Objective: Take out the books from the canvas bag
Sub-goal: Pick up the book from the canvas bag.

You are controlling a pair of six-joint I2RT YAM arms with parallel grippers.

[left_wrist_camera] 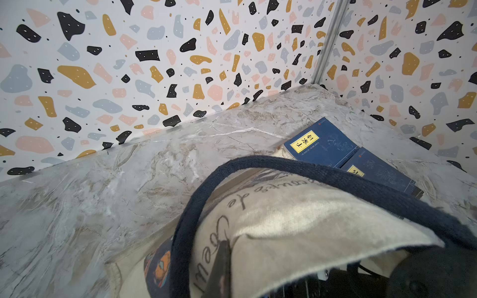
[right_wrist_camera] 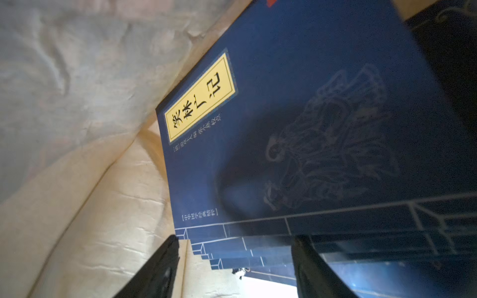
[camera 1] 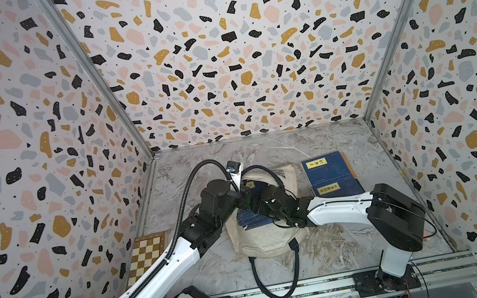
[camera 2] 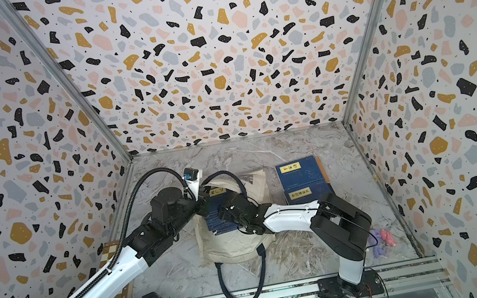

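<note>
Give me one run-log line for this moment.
left gripper: shut on canvas bag | right gripper: open at book stack in bag | two books on table

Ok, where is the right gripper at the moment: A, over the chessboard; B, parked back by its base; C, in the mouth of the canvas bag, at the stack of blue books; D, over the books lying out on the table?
C: the right wrist view shows the right gripper with its jaws apart at the edge of the stacked blue books, with the cream cloth of the canvas bag beside them.
</note>
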